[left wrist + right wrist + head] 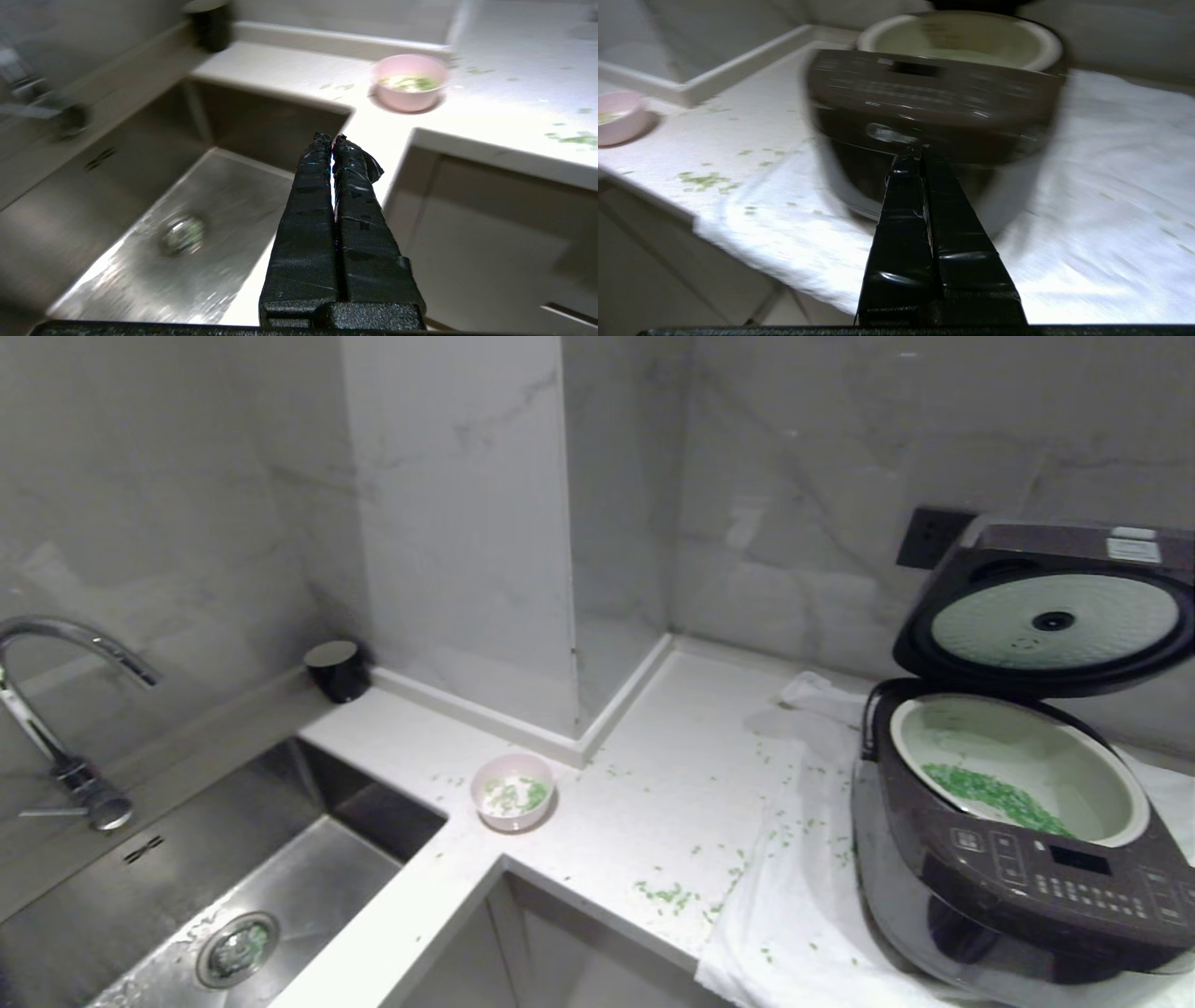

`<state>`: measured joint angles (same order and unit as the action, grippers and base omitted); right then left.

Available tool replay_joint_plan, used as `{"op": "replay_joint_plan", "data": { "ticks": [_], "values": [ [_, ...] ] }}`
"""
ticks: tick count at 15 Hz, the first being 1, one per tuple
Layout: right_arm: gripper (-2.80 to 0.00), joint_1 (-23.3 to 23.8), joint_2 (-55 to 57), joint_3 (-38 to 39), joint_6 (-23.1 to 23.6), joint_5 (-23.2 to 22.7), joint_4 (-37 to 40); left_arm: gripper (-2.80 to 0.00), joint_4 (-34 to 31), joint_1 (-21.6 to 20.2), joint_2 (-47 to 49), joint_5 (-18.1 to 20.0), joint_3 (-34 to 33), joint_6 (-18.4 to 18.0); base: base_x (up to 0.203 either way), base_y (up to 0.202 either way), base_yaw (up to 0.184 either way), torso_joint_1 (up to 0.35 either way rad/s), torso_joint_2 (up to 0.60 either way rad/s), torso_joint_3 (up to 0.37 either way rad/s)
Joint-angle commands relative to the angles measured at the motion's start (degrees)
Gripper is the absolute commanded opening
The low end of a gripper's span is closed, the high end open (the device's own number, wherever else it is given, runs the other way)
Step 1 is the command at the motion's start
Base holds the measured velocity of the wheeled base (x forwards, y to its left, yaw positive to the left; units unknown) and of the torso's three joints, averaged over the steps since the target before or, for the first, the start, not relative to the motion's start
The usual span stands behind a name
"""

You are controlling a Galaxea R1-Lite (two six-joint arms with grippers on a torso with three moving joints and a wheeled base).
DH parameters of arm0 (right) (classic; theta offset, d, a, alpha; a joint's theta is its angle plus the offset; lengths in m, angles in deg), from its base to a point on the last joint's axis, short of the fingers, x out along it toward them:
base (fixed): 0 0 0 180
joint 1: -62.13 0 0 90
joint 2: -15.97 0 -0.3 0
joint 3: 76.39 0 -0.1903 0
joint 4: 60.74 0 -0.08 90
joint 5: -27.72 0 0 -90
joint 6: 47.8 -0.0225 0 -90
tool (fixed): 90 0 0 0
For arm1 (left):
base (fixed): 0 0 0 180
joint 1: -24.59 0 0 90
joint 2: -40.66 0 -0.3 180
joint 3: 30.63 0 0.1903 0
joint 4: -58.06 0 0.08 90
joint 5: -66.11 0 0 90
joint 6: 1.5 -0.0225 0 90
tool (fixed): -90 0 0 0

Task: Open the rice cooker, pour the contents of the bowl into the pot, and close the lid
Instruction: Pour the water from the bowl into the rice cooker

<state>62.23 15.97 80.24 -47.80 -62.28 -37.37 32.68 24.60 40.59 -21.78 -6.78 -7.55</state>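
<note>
Lid [1055, 607] upright, hinged back toward wall; bowl [512, 791] upright; both grippers' fingers pressed together, seemingly empty.

A steel sink [280, 896] with a drain [237, 947] sat near left, a chrome faucet [56, 709] behind it. A dark cup, perhaps, [336, 669] stood far on the white counter [653, 747]; a white cloth [803, 915] lay right.
</note>
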Motion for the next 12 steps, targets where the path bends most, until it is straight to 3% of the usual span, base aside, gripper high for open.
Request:
{"op": "replay_joint_plan", "data": {
  "ticks": [1, 9, 12],
  "values": [
    [-2.80, -0.01, 0.00, 0.00, 0.00, 0.00, 0.00, -2.80, -0.01, 0.00, -0.10, 0.00, 0.03, -0.01, 0.001, 0.009, -0.182, 0.004, 0.01, 0.004],
    [-2.80, -0.01, 0.00, 0.03, 0.00, 0.00, 0.00, -2.80, -0.01, 0.00, -0.10, -0.09, -0.05, 0.08, 0.002, 0.008, -0.177, 0.000, 0.00, 0.002],
    [-2.80, -0.01, 0.00, 0.00, 0.00, 0.00, 0.00, -2.80, -0.01, 0.00, -0.16, -0.18, -0.05, 0.78, 0.000, 0.004, -0.099, 0.004, 0.00, 0.004]
  ]
}}
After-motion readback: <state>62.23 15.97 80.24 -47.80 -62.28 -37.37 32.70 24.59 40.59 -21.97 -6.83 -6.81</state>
